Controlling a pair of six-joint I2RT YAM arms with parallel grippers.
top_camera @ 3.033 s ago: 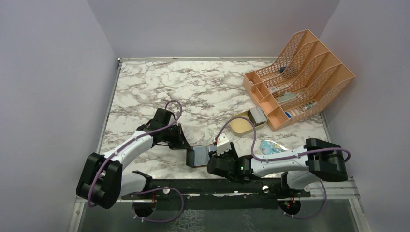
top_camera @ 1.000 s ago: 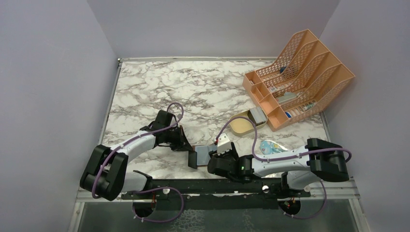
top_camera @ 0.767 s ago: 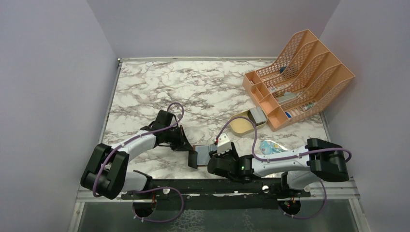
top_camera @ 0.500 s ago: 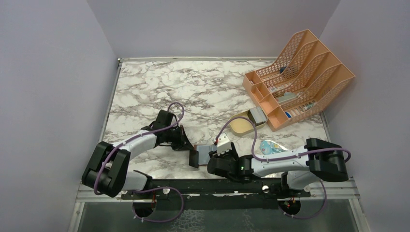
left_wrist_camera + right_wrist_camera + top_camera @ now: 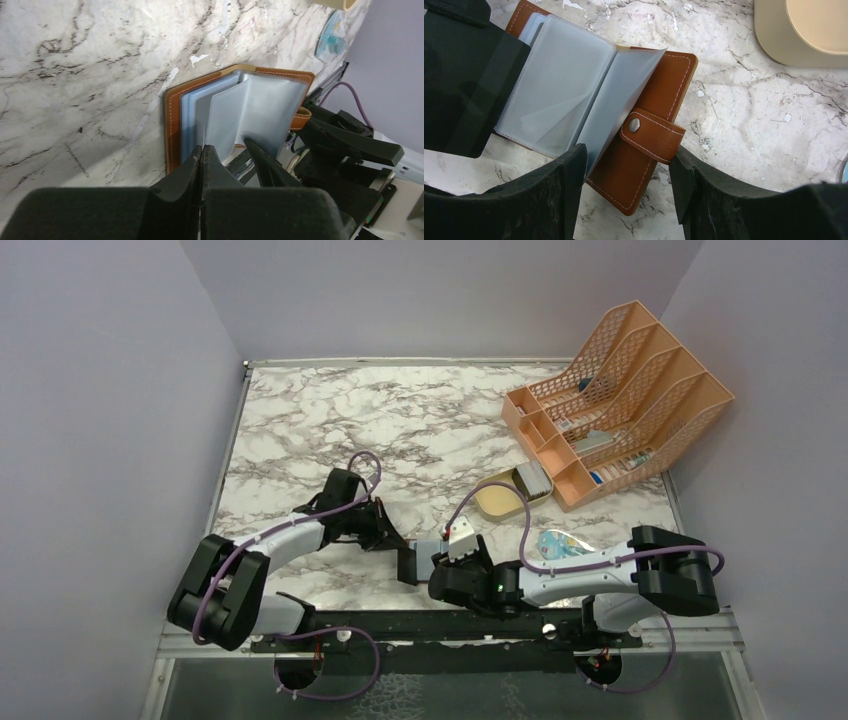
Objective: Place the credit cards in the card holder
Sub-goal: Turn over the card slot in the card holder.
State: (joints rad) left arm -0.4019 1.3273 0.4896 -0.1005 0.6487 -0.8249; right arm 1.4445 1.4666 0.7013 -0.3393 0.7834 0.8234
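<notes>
Now your dark credit card (image 5: 464, 85) is at the open card holder (image 5: 674, 75).
Your left gripper (image 5: 201, 150) is pinched closed on the card, whose edge lies over the left clear sleeves (image 5: 559, 85). The holder lies open on the marble table (image 5: 749, 110), near its front edge. Your right gripper (image 5: 626, 155) stands wide apart, with the snap strap (image 5: 651, 134) between its fingers.
</notes>
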